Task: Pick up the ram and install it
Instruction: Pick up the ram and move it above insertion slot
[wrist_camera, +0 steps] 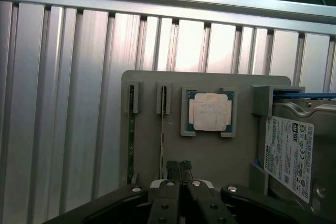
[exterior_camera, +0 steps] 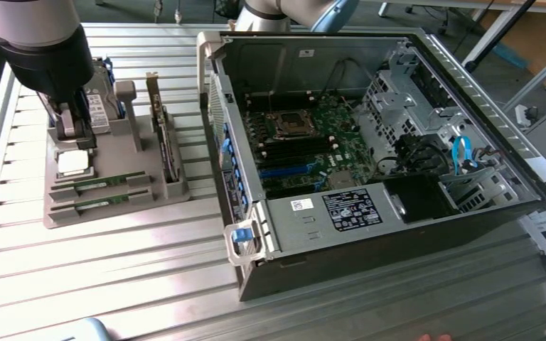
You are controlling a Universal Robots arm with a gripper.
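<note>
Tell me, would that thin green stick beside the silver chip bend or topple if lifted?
The ram is probably stiff: it looks like a flat circuit board. Likely light too, being far thinner than the hard drive. It stands on its narrow edge in slots of the gray holder, so once freed it would probably tip over.

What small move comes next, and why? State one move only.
Probably open the claw. Its jaws are shut on nothing above the grey holder, and the nearer ram lies in its slot just beside the fingertips. Closed jaws could not straddle it.
</note>
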